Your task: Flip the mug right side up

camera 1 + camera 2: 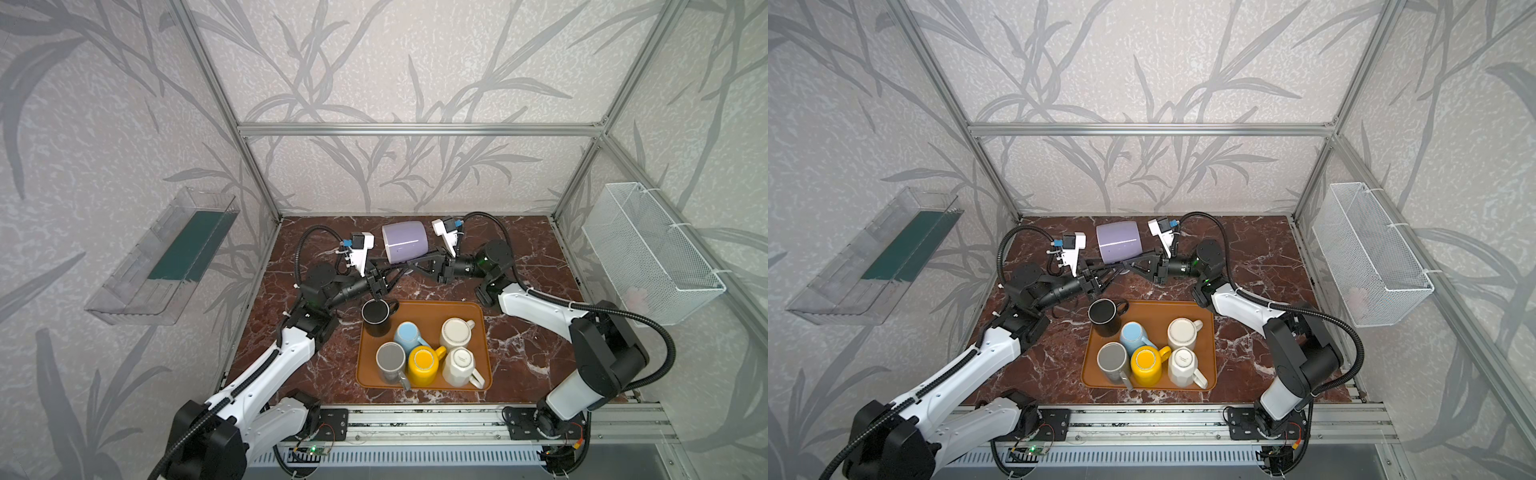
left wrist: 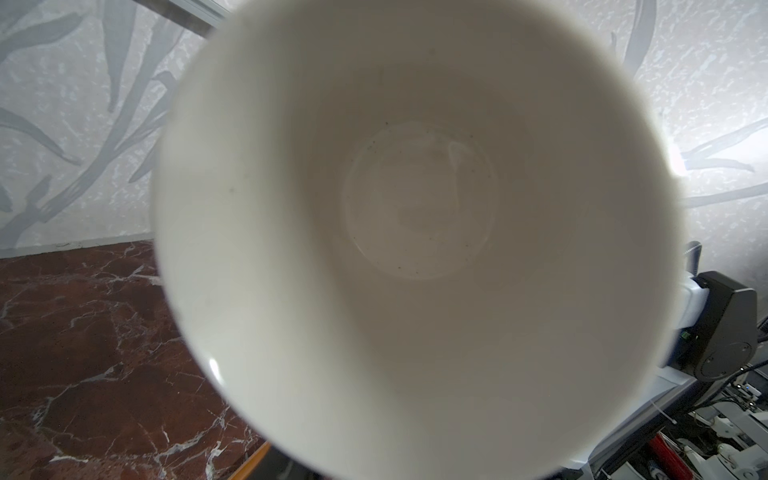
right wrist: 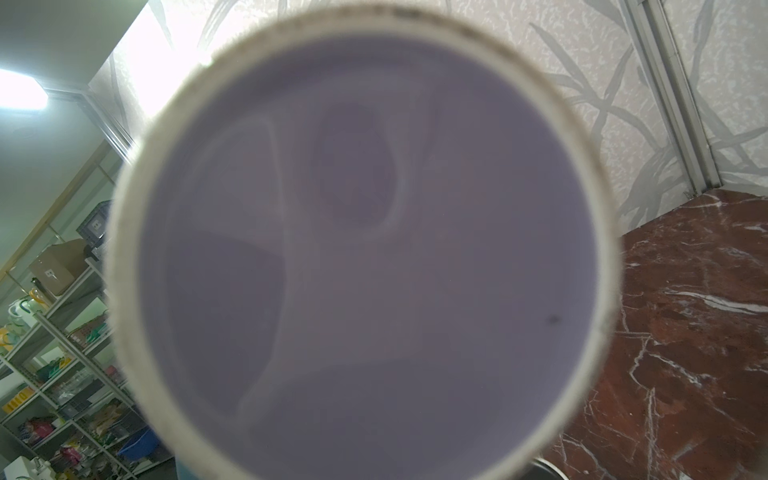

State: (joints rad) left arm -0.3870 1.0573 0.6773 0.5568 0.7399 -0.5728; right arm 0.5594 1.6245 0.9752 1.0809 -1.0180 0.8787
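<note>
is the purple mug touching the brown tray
Apart. In both top views the mug is beyond the tray, with bare marble tabletop between it and the tray's far rim.

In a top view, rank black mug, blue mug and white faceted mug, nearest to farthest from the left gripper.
1. Black mug, at the tray's far left corner, beside the left gripper.
2. Blue mug, mid tray.
3. White faceted mug, near right corner.

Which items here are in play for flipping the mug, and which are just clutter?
In play: lavender mug, held sideways off the table; right claw; left claw.

Clutter: orange tray; black mug; blue mug; grey mug; yellow mug; round white mug; faceted white mug; wire basket; clear wall bin.
</note>
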